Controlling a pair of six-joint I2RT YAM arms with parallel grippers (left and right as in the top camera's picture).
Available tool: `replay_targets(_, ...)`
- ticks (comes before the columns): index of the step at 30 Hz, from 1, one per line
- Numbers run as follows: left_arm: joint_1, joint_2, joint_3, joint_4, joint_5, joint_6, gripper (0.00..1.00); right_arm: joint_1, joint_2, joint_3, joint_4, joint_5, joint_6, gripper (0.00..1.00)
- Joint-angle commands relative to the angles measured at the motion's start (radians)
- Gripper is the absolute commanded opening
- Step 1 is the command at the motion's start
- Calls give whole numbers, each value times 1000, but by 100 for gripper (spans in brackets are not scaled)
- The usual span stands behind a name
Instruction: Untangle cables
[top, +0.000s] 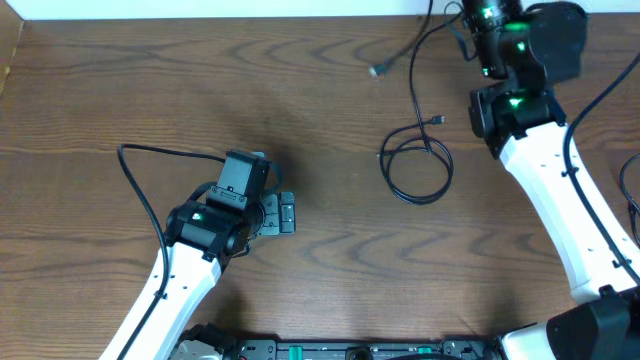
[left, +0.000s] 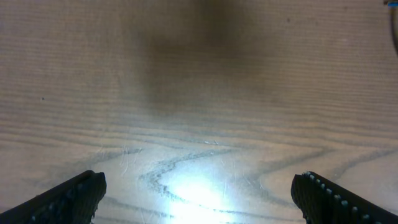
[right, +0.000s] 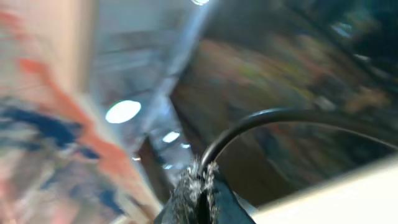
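Note:
A thin black cable (top: 415, 168) lies in a loose loop right of centre on the wooden table, with a small plug (top: 438, 120) near the loop. From it a strand runs up to the far edge. A second thin cord ends in a grey plug (top: 378, 70) at the back. My right gripper (right: 200, 180) is shut on a black cable (right: 261, 121), raised at the back right; in the overhead view its fingers are out of frame. My left gripper (top: 287, 214) is open and empty low over bare wood left of centre (left: 199, 193).
The wooden table (top: 120, 90) ends at a pale wall along the back. The thicker black arm cable (top: 140, 190) of the left arm curves over the table at the left. The right arm's white link (top: 560, 200) crosses the right side.

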Motion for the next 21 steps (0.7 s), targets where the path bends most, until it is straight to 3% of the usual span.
replay_targets(1,4,-8,20,-2,-13,-5,99,-5,-47,18,34,-33,13,1)
replay_targets(15,4,-8,20,-2,-13,-5,100,-24,-218,18,39,-19,-203,1)
replay_targets(21,4,-8,20,-2,-13,-5,100,-26,-280,18,-151,44,-343,1)
